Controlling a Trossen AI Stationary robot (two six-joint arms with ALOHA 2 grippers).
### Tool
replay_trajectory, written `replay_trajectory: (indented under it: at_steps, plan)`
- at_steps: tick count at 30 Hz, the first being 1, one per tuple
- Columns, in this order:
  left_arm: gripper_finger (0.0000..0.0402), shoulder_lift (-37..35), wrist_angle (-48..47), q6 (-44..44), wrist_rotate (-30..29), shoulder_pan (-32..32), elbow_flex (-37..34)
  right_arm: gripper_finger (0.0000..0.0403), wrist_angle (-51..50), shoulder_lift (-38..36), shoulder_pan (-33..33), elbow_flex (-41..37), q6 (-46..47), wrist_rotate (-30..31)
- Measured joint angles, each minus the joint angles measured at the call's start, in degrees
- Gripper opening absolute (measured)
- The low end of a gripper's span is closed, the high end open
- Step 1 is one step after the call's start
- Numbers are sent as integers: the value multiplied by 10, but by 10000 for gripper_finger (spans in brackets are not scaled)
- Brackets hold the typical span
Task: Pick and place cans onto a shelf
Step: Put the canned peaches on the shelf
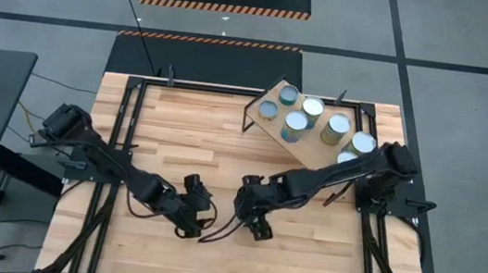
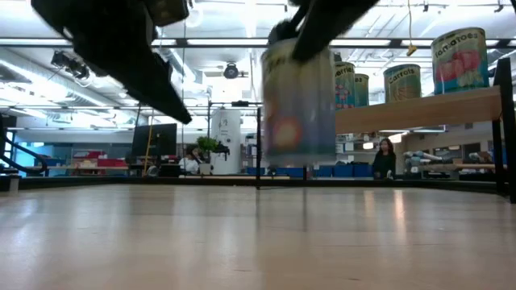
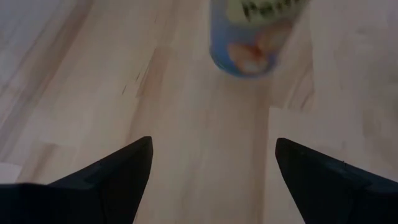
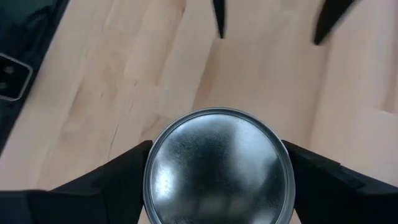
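Note:
My right gripper [image 1: 257, 220] is shut on a can with a shiny silver top [image 4: 217, 165] and a blue label [image 3: 252, 37], near the middle of the table's front half. In the low view the can [image 2: 298, 101] hangs above the tabletop. My left gripper [image 1: 194, 212] is open and empty just left of it, its fingers [image 3: 124, 171] pointing toward the can. The light-wood shelf [image 1: 316, 132] stands at the far right and bears several cans [image 1: 296, 122]. They also show in the low view [image 2: 459, 60]. My right gripper pinches the can between its two fingers [image 4: 124, 177], one on each opposite side of the wall just below the top rim [image 4: 149, 168]. The fingers come from above, pointing down. The can is upright and lifted clear of the table.
Bare plank tabletop [image 1: 178, 138] lies between the grippers and the shelf. The shelf's black frame [image 1: 248, 117] stands at its left end. A black frame [image 1: 122, 140] runs along the table's edges. People and room equipment show far behind the table [image 2: 385, 157].

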Motion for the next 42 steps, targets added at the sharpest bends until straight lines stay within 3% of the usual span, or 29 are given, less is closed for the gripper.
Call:
replay_trajectory:
  at_steps: [9,26,37,42]
  plan:
    - [345,-21,9,6,-1,15,0,325,-145,-127,-27,25,-42,2]
    - [345,-23,156,9,-2,49,0,325,-331,-384,-140,26,-150,34]
    - [345,-22,190,20,-46,50,0,325,-338,-425,-225,-31,-190,44]
    - [345,-22,197,29,-47,54,0,325,-325,-423,-262,-58,-189,14]
